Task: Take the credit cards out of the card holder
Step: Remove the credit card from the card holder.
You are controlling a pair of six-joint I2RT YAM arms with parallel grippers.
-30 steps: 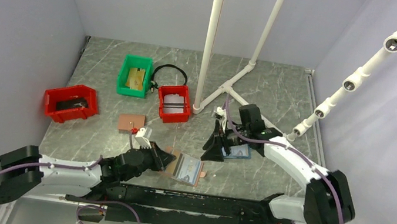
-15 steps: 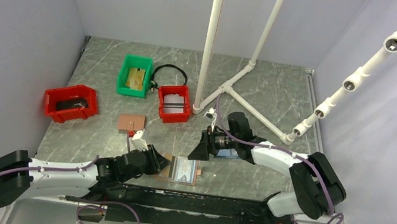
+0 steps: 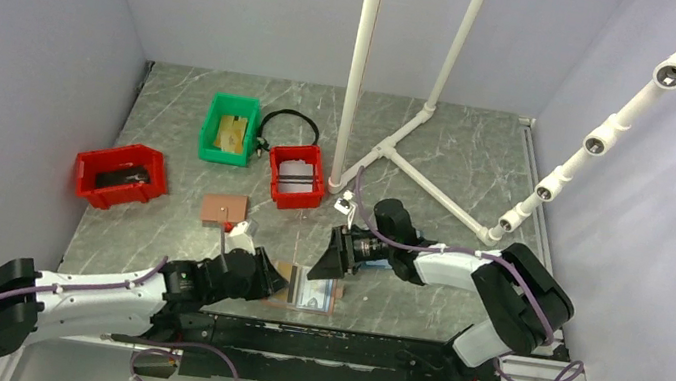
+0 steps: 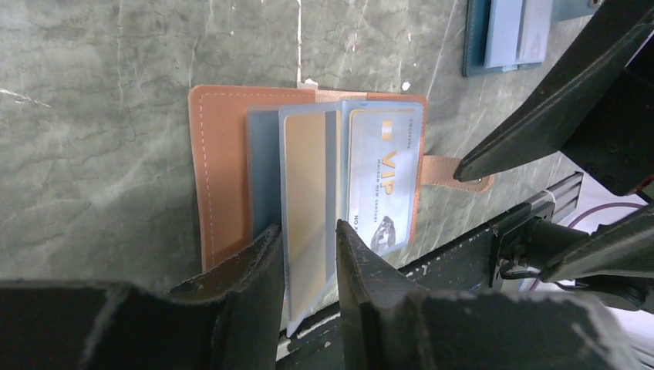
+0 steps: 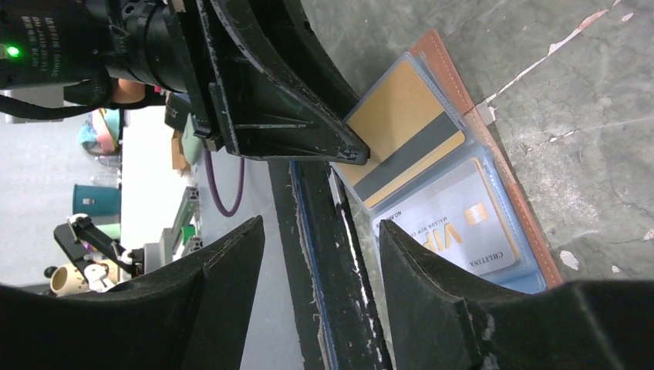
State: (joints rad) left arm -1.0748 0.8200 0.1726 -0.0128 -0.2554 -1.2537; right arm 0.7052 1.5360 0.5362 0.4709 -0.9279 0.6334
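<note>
The brown card holder (image 3: pixel 296 288) lies open at the table's near edge, its light blue inside up (image 4: pixel 220 169) (image 5: pixel 540 258). A gold card with a dark stripe (image 4: pixel 305 169) (image 5: pixel 401 116) is still inside its clear sleeve, which is raised. A pale VIP card (image 4: pixel 382 177) (image 5: pixel 455 231) sits in the pocket beside it. My left gripper (image 3: pixel 272 277) (image 4: pixel 306 227) has its jaws narrowly apart, straddling the gold card's near end. My right gripper (image 3: pixel 332 260) (image 5: pixel 320 223) is open and empty, close above the holder's far side.
The all-blue holder (image 4: pixel 505 35) lies just beyond the brown one. Two red bins (image 3: pixel 121 175) (image 3: pixel 297 175), a green bin (image 3: pixel 230 129), a brown flat piece (image 3: pixel 223 207) and a black cable (image 3: pixel 288 123) are at the back left. White pipe frame (image 3: pixel 359 72) stands mid-back. Black rail (image 3: pixel 341 348) lines the near edge.
My right gripper moved left from the blue holder to just above the brown holder. My left gripper drew back slightly toward the near left, and the holder shifted a little with it.
</note>
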